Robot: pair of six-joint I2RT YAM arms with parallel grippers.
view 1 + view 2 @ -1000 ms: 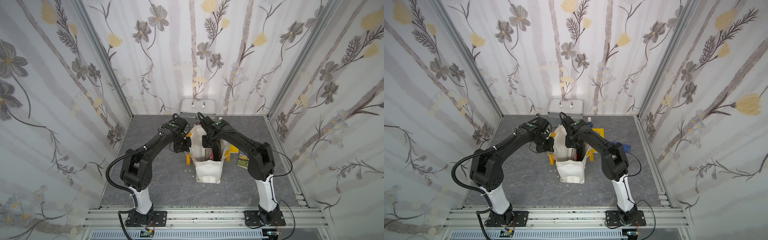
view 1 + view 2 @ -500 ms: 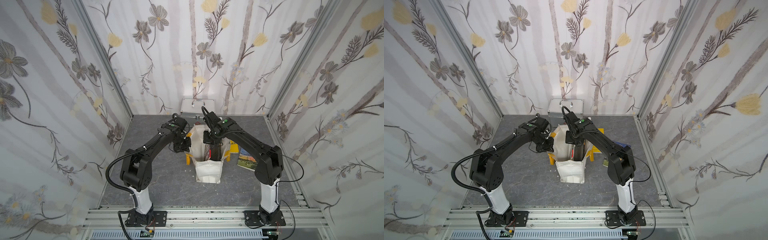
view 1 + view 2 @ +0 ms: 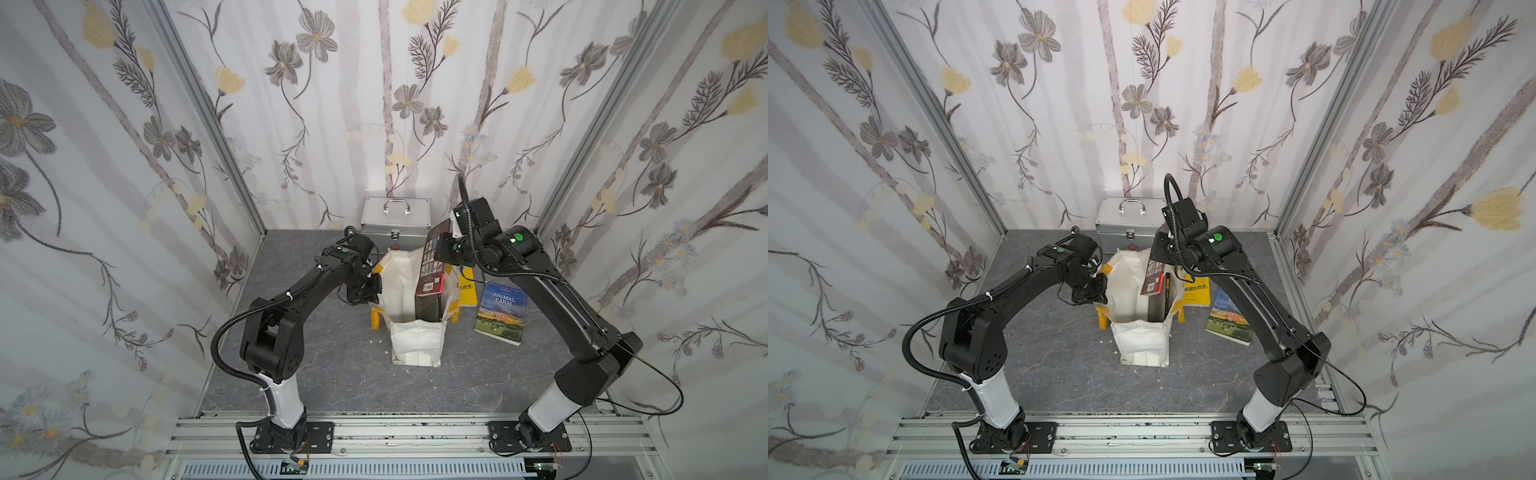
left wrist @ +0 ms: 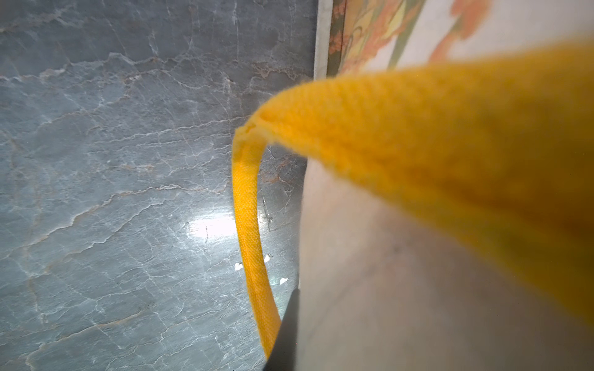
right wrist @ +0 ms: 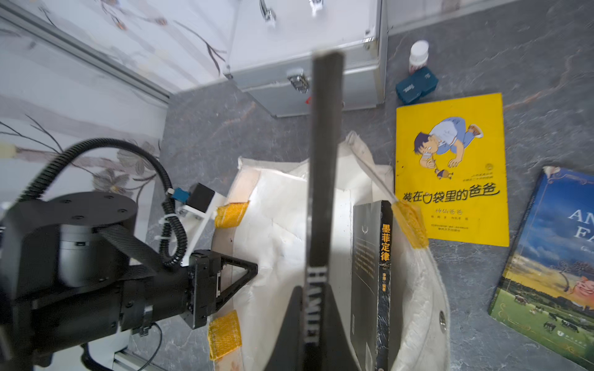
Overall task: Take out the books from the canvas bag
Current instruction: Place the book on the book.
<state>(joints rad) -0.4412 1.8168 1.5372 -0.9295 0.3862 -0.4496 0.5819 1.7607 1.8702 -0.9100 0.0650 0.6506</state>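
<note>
Gripping the Hamlet book [image 5: 323,160] between closed jaws, the right gripper [image 5: 312,316] holds it over the canvas bag [image 5: 279,225], whose rim the left gripper [image 5: 249,273] clamps.

bright even light, glare on the tabletop [image 4: 209,228], yellow strap [image 4: 450,154] blurred close up.

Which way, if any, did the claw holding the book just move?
Yes. The right gripper, shut on the Hamlet book, rose out of the canvas bag toward the silver case's corner in a top view.
</note>
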